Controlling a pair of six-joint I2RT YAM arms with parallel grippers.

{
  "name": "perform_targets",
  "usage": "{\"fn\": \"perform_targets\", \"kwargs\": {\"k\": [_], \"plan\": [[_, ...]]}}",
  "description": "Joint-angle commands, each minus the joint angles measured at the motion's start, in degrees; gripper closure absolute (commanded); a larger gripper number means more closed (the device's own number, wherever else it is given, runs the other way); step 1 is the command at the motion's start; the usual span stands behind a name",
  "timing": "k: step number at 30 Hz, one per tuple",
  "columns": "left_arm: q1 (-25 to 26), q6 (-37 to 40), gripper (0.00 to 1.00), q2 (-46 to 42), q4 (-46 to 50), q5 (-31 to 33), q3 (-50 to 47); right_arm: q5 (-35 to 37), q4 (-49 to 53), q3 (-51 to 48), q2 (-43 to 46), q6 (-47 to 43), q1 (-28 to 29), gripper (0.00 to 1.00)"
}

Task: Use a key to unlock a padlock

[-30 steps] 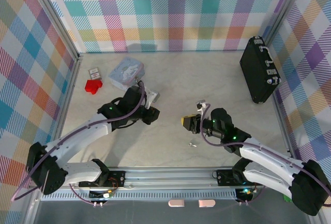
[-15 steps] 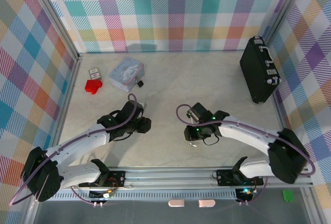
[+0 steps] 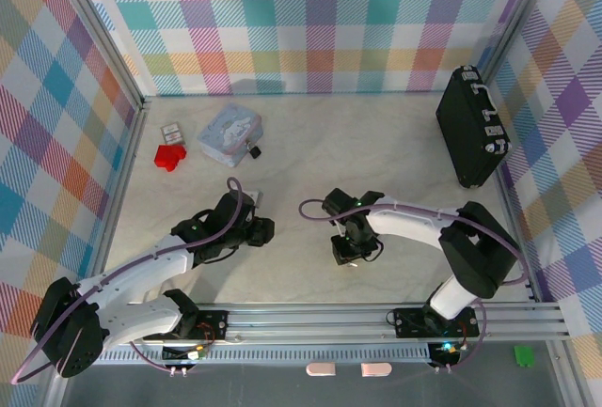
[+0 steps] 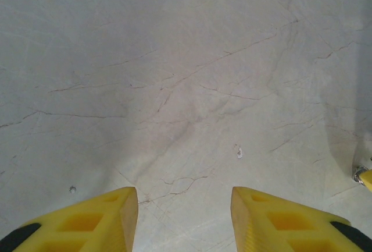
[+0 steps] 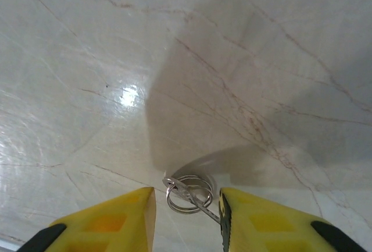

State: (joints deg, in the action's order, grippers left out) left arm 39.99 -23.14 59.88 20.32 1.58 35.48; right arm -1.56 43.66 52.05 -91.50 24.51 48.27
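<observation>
The padlock [image 3: 252, 150], tiny and dark with a silvery part, lies against the near right corner of the pale blue tin [image 3: 230, 133]. The key [image 5: 183, 188] lies flat on the table with its wire ring [image 5: 197, 204]. My right gripper [image 5: 187, 201] is open and straddles it, one yellow finger [image 5: 116, 220] on each side; the key's tip reaches the right finger. From above, this right gripper [image 3: 345, 254] points down at the table's near middle and hides most of the key. My left gripper [image 4: 183, 197] is open over bare table, and from above the left gripper [image 3: 262, 231] lies well short of the padlock.
A red block [image 3: 170, 156] and a small card [image 3: 171, 132] lie left of the tin. A big black case [image 3: 475, 125] stands at the far right against the wall. Checked walls close in three sides of the pale marble table [image 3: 376, 144].
My right arm has lowered its open gripper over the key. My left gripper has drawn back toward the near edge, leaving the padlock by the tin in clear view.
</observation>
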Motion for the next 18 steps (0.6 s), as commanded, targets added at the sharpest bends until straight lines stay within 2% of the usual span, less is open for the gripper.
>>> {"fn": "perform_targets", "kwargs": {"k": [1,12,18], "plan": [[-0.3,0.2,0.54,0.8,-2.2,0.0,-0.5,1.0,3.1,1.3,-1.0,-0.9,0.7,0.68],[-0.3,-0.1,0.54,2.1,-3.4,-0.5,-0.9,1.8,1.4,1.6,-4.4,-1.0,0.9,0.70],[-0.3,-0.2,0.54,2.5,-3.7,-0.8,-0.9,1.7,1.0,2.1,-5.0,-0.9,0.9,0.79]]}}
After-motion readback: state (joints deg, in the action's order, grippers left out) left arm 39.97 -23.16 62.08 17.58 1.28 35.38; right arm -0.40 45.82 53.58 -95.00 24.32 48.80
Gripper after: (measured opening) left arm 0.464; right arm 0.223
